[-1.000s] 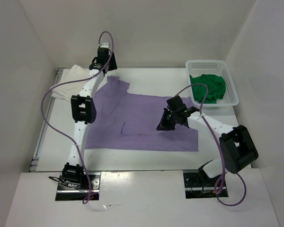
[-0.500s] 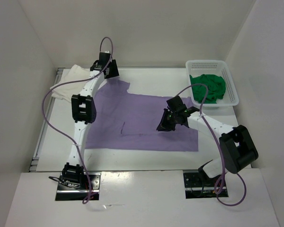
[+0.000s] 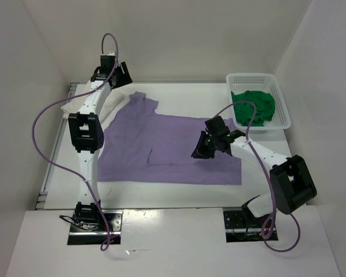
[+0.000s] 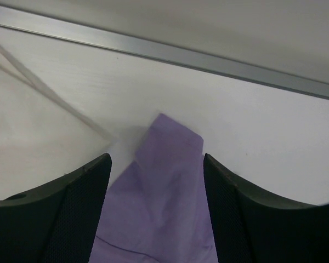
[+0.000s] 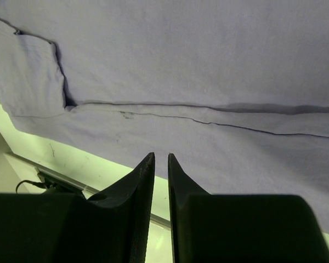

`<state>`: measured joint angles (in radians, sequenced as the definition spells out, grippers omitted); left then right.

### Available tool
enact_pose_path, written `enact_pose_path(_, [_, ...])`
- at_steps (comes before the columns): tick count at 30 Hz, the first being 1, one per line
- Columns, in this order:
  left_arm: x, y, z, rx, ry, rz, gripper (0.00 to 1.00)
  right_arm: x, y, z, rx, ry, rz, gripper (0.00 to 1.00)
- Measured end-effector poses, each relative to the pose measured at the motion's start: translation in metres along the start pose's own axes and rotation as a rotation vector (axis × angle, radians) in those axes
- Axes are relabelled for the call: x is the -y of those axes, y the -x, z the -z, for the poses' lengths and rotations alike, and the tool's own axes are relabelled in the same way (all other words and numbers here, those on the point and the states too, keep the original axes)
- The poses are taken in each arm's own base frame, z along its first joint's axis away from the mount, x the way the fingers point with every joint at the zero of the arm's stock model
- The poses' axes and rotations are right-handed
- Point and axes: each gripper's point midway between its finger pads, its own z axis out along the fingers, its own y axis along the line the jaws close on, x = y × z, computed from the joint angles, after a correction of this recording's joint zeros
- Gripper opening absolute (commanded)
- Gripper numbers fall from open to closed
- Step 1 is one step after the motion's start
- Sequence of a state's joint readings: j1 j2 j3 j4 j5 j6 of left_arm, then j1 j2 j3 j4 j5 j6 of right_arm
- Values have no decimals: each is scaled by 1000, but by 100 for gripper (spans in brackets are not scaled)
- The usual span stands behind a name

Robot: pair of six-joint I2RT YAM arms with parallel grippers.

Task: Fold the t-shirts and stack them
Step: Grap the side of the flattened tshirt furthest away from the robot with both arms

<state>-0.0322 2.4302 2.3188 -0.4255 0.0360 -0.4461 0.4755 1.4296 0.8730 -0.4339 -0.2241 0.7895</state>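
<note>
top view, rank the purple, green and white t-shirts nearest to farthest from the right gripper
1. purple t-shirt: spread mid-table, directly under the right gripper.
2. green t-shirt: in the basket, back right.
3. white t-shirt: back left, across the purple one.

- My pincer (image 5: 160,156) hangs over the lavender t-shirt (image 5: 181,60), its fingers a narrow slit apart, gripping nothing.
- A folded edge runs across the cloth.
- Bare counter (image 5: 90,164) shows lower left.
</note>
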Motion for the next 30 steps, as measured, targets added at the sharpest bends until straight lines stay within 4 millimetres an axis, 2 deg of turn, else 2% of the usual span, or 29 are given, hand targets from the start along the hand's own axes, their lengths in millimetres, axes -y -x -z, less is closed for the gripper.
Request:
enact_pose_path(11, [18, -47, -18, -86, 16, -60, 74, 1, -1, 6, 3, 0, 27, 21])
enact_pose_path(17, [14, -51, -35, -99, 24, -61, 65, -4, 3, 16, 31, 21, 31, 21])
enact_pose_path(24, [8, -50, -51, -107, 30, -58, 69, -3, 5, 18, 44, 13, 26, 21])
enact_pose_path(25, [7, -52, -51, -114, 30, -57, 66, -3, 5, 18, 46, 12, 23, 21])
enact_pose_path(30, [2, -56, -50, -137, 29, -49, 68, 0, 3, 17, 44, 3, 5, 21])
